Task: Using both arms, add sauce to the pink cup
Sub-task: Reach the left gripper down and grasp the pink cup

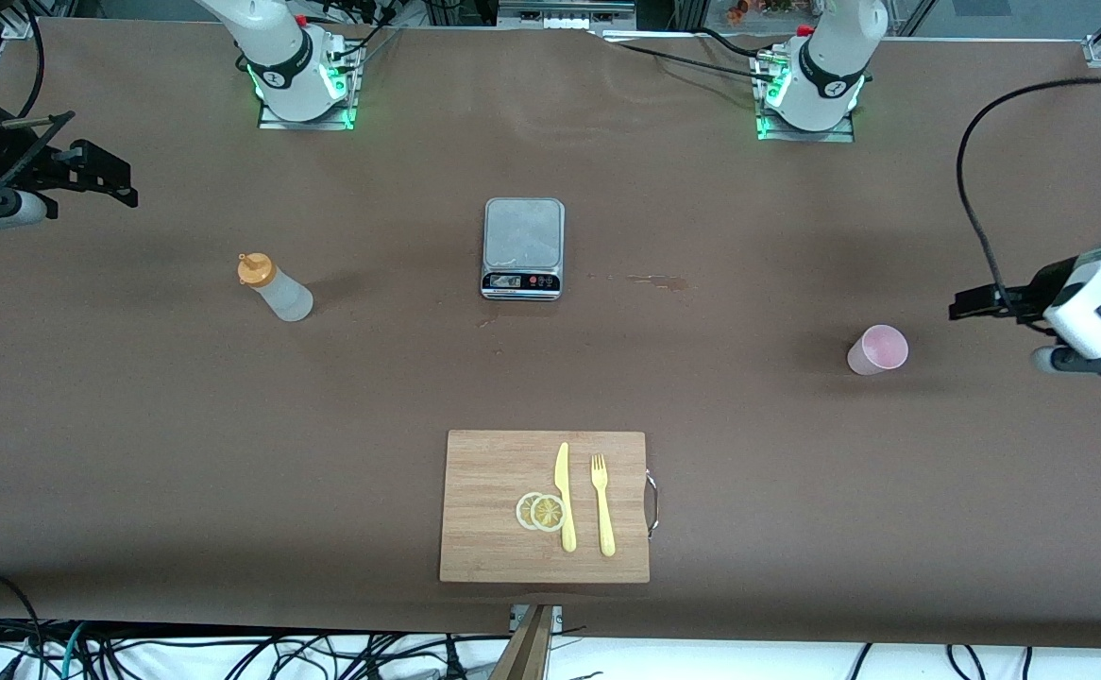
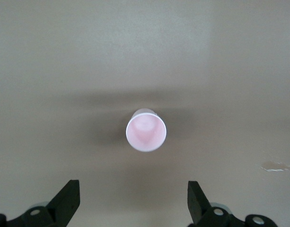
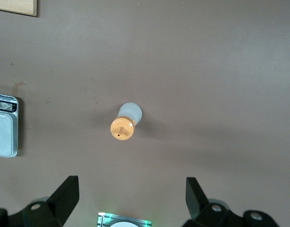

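The sauce (image 1: pixel 272 286), a whitish squeeze bottle with an orange cap, stands upright toward the right arm's end of the table. Toward the left arm's end stands the pink cup (image 1: pixel 878 349), upright, with nothing showing inside it. My right gripper (image 1: pixel 102 175) hangs open over the table's end beside the bottle, holding nothing. In the right wrist view the sauce (image 3: pixel 125 123) is seen from above, well apart from the right gripper (image 3: pixel 132 196). My left gripper (image 1: pixel 971 304) hovers open over the table's end beside the cup. The pink cup (image 2: pixel 146 130) lies clear of the left gripper (image 2: pixel 134 198).
A kitchen scale (image 1: pixel 523 247) sits mid-table between bottle and cup. Nearer the front camera lies a wooden cutting board (image 1: pixel 494 472) with a yellow knife (image 1: pixel 565 496), a fork (image 1: pixel 601 503) and lemon slices (image 1: pixel 541 511). A small stain (image 1: pixel 659 280) marks the mat beside the scale.
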Available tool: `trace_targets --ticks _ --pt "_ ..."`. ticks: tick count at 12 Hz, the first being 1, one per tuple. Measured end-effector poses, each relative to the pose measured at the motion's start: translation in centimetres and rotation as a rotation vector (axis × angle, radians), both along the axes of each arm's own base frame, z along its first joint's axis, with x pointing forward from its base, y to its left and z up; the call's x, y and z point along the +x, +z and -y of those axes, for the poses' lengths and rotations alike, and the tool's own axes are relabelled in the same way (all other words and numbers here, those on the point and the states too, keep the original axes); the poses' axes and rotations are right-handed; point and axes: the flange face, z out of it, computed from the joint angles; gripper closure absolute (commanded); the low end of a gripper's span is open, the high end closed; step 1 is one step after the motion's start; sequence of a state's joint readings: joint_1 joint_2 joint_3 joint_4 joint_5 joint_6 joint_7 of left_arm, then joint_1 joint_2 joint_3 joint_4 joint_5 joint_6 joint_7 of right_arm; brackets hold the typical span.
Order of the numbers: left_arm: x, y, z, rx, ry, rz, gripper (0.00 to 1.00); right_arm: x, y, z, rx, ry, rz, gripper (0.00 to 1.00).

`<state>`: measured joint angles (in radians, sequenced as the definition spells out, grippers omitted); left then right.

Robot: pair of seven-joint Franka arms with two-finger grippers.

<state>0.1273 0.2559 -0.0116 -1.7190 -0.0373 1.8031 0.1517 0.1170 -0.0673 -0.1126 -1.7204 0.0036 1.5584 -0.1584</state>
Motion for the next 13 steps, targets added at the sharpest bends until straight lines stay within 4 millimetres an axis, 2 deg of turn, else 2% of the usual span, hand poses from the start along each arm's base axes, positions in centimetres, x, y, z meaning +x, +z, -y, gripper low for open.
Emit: trace_targets --ticks 3,7,9,13 --pt "-0.9 -6.0 -0.2 0.001 -0.024 0.025 0.0 0.0 0.0 0.0 0.0 0.0 0.0 0.0" --pt "-2.7 -11.9 -1.2 0.076 -0.089 0.063 0.01 0.0 0.0 0.0 0.0 0.0 0.0 0.0" --pt "-3.8 -14.2 -1.3 0.079 -0.108 0.087 0.02 0.0 0.0 0.0 0.0 0.0 0.0 0.0" --pt "-5.7 -17.2 -1.0 0.08 -0.117 0.127 0.05 0.0 0.0 0.0 0.0 0.0 -0.001 0.0"
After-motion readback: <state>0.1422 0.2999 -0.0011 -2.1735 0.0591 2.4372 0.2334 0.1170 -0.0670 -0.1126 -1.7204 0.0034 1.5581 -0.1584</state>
